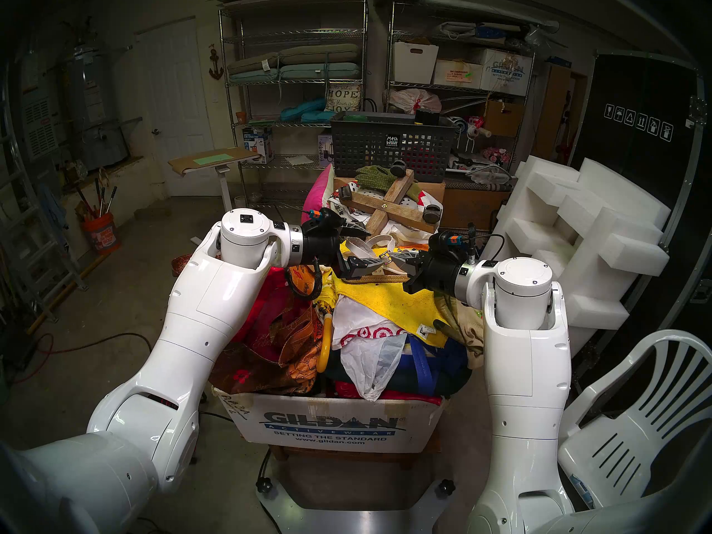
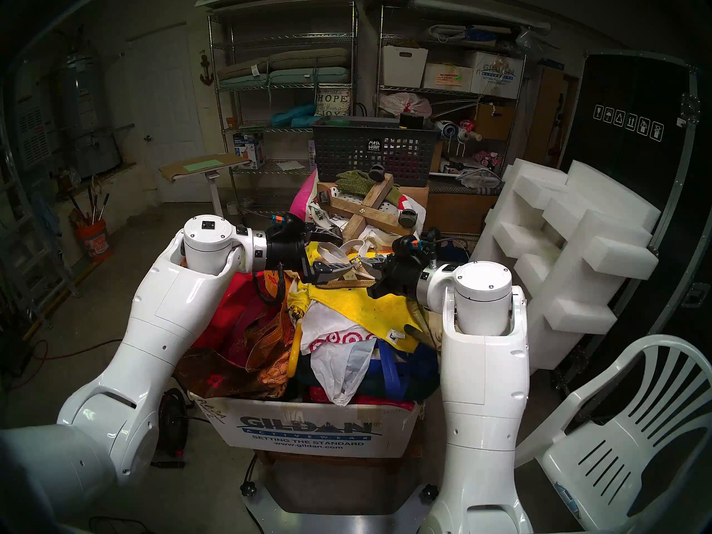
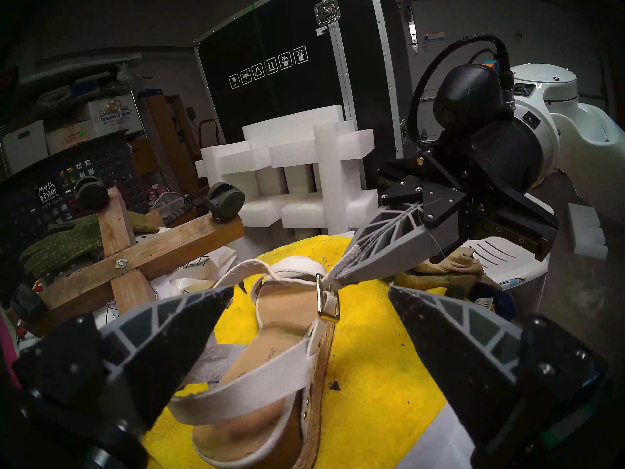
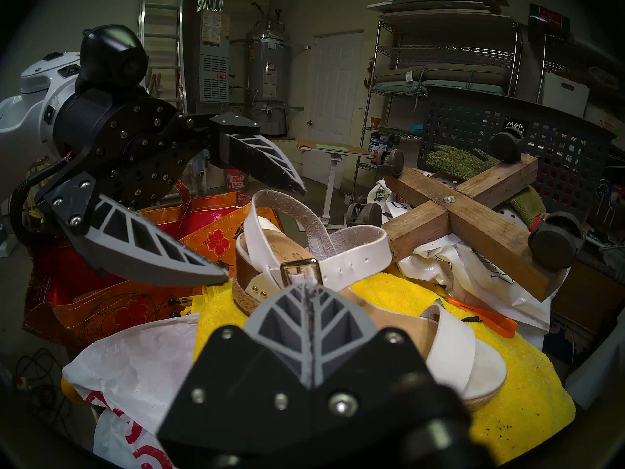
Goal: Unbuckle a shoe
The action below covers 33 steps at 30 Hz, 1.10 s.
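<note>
White arms frame the head view; the sandal (image 1: 379, 257) lies on a yellow towel (image 1: 389, 302) between them. Left wrist: left tool (image 3: 306, 300) spread apart over the sandal. Right wrist: right tool (image 4: 309, 284) pinched together on the strap end at the buckle (image 4: 299, 267).

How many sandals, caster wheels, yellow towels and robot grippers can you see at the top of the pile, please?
Cream-white strappy jute-soled sandal: 1
Black caster wheels on the wooden cross: 4
Yellow terry towel: 1
Grippers, left gripper open, right gripper shut on the strap: 2
Total: 8
</note>
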Each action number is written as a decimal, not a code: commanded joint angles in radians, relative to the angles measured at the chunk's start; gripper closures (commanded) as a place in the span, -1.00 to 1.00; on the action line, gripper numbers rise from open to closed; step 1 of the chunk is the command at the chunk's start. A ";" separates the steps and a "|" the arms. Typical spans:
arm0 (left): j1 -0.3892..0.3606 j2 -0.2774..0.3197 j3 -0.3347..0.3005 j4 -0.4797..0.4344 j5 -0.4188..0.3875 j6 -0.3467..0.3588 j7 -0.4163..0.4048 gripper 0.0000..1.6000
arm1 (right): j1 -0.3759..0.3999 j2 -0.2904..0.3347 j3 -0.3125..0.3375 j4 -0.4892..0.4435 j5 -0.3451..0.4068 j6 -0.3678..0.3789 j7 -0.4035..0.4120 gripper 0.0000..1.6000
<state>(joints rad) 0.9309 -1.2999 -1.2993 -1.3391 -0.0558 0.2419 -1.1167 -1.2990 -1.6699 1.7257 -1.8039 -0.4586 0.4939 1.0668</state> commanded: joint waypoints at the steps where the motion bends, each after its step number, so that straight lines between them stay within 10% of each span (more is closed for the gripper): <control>1: -0.059 -0.008 -0.001 0.027 -0.008 -0.038 -0.023 -1.00 | 0.012 -0.003 -0.001 -0.020 0.005 -0.001 0.002 1.00; 17: -0.105 -0.040 0.005 0.098 0.002 -0.026 -0.032 -1.00 | 0.012 -0.003 -0.001 -0.020 0.005 -0.001 0.002 1.00; 33: -0.150 -0.033 0.062 0.149 0.082 -0.157 -0.020 -1.00 | 0.012 -0.003 -0.001 -0.020 0.005 -0.001 0.002 1.00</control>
<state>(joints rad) 0.8316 -1.3276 -1.2335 -1.2070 0.0173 0.1222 -1.1454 -1.2992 -1.6700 1.7257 -1.8039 -0.4588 0.4936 1.0669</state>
